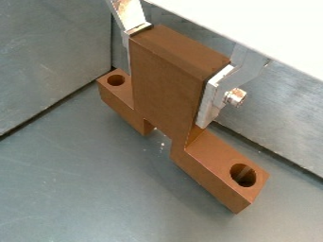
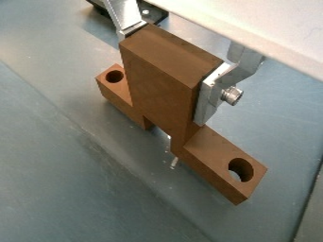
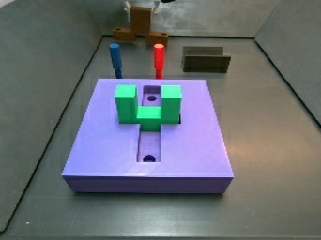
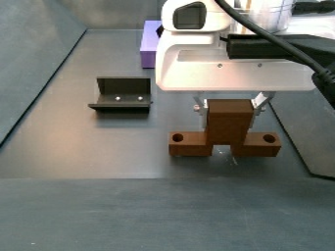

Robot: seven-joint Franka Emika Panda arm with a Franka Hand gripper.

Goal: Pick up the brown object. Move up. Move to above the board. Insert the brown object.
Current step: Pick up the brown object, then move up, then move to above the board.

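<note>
The brown object is a wood-coloured flat bar [image 1: 190,161] with a round hole at each end and an upright block on its middle. It also shows in a wrist view [image 2: 209,161] and in both side views [image 4: 190,145] [image 3: 142,25]. My gripper [image 1: 175,66] [image 2: 171,61] [image 4: 229,106] is shut on the upright block, one silver finger on each side. The bar lies level at the grey floor; I cannot tell whether it touches. The lavender board [image 3: 88,141] with its slot and green U-shaped block [image 3: 148,103] lies apart from the gripper; only a corner of the board [image 4: 148,44] shows behind the gripper body.
A red peg [image 3: 160,58] and a blue peg [image 3: 114,58] stand between the board and the brown object. The dark fixture [image 3: 207,61] [image 4: 120,95] stands on the floor beside them. Grey walls enclose the floor on all sides.
</note>
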